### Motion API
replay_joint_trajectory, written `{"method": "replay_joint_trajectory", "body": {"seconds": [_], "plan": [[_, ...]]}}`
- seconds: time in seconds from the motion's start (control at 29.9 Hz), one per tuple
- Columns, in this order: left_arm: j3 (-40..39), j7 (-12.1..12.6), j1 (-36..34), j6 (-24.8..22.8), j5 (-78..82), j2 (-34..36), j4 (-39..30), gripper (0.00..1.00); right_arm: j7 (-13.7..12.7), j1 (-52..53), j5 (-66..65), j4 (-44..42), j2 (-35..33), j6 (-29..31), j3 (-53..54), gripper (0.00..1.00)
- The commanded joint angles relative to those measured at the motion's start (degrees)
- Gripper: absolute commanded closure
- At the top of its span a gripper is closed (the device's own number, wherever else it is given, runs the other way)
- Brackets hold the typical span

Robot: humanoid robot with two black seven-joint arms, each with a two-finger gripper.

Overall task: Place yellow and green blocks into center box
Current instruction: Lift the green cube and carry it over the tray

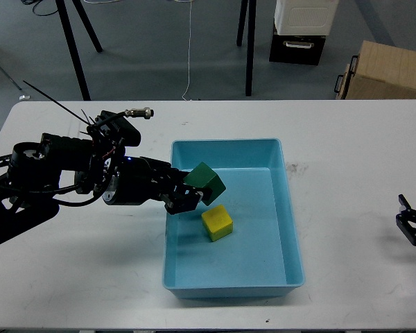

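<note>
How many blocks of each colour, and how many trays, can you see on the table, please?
Green block, held by the left gripper over the tray: 1
Yellow block, lying inside the tray: 1
Light-blue tray: 1
Total: 3

Blocks: two — one green block (pixel 208 182), one yellow block (pixel 217 222)
Trays: one light-blue tray (pixel 292 229)
Tables: one white table (pixel 347 146)
Robot arms: two
Grippers: two — left gripper (pixel 186 195), right gripper (pixel 412 223), the right one only partly in view
Boxes on floor: one cardboard box (pixel 385 69), one white-and-black crate (pixel 301 31)
Stand legs: about four, cut off at the top
</note>
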Motion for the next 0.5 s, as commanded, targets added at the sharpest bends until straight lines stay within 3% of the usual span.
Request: {"method": "replay_joint_trajectory", "body": {"seconds": [0.0,0.47], "plan": [[0.5,0.0,-0.1,0.0,0.7,-0.6,1.0,0.68,0.0,0.0,0.0,-0.1,-0.1,0.0,0.0,0.0],[4.3,-0.1,0.2,0.0,5.5,-2.0,1.2,0.68,0.0,0.0,0.0,-0.2,-0.2,0.0,0.0,0.0]]}}
